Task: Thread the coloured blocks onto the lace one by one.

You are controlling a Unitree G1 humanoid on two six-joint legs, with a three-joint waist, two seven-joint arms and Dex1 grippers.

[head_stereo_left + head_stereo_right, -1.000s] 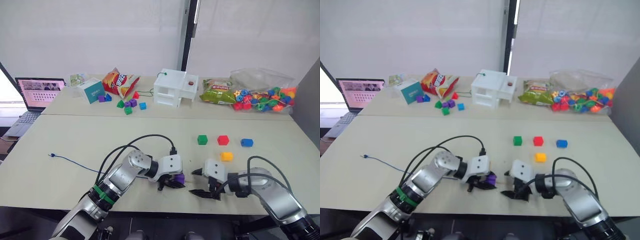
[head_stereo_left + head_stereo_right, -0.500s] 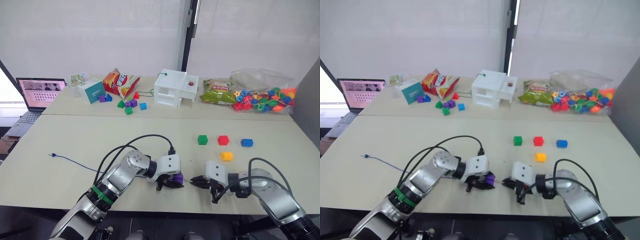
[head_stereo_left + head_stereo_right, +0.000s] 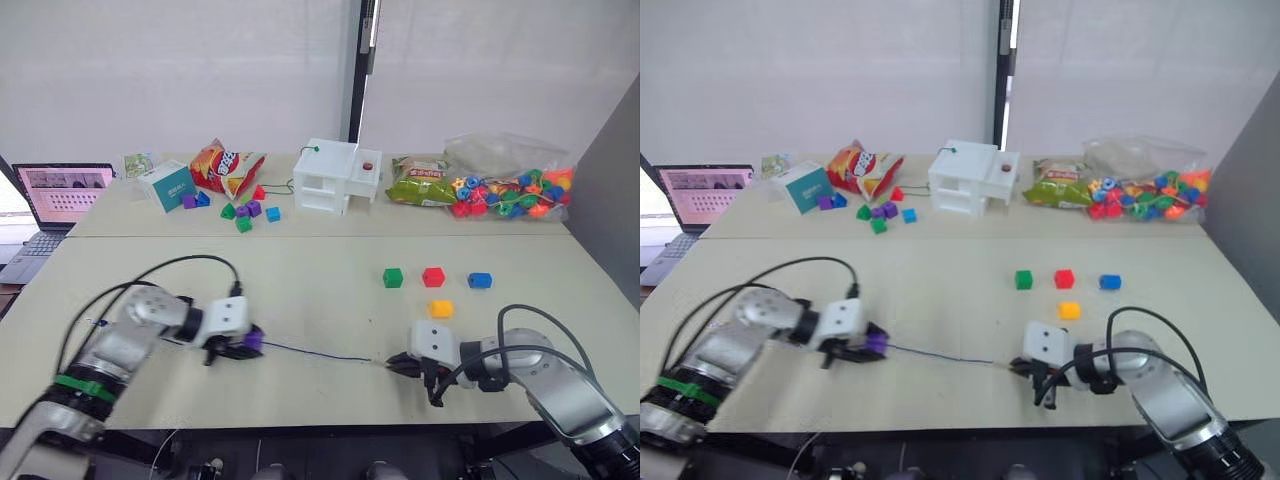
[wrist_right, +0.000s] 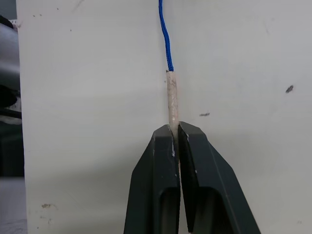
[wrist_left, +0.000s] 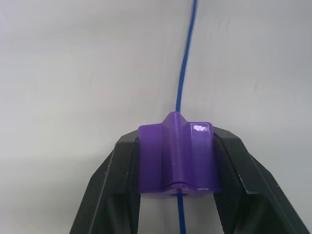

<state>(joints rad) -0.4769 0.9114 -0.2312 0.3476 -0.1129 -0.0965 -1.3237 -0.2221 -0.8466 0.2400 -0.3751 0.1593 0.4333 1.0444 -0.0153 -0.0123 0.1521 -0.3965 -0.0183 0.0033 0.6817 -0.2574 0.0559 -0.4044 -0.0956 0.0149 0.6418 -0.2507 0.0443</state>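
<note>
The dark blue lace (image 3: 320, 355) lies stretched along the near part of the table between my two grippers. My left gripper (image 3: 243, 344) is shut on the purple block (image 5: 176, 158), and the lace runs through that block. My right gripper (image 3: 395, 364) is shut on the lace's pale stiff tip (image 4: 171, 100), pinched between the fingertips (image 4: 165, 139). The green block (image 3: 393, 277), red block (image 3: 433, 276), blue block (image 3: 480, 280) and yellow block (image 3: 440, 308) rest loose on the table beyond my right gripper.
Along the far table stand a white box (image 3: 335, 176), a clear bag of beads (image 3: 510, 190), a green snack bag (image 3: 420, 185), a red snack bag (image 3: 225, 165), a teal box (image 3: 166, 184), mixed small blocks (image 3: 245, 212) and a laptop (image 3: 55, 195).
My left gripper has carried the purple block well to the left along the lace. My right gripper, open a second ago, closed on the lace's tip. The camera has shifted.
</note>
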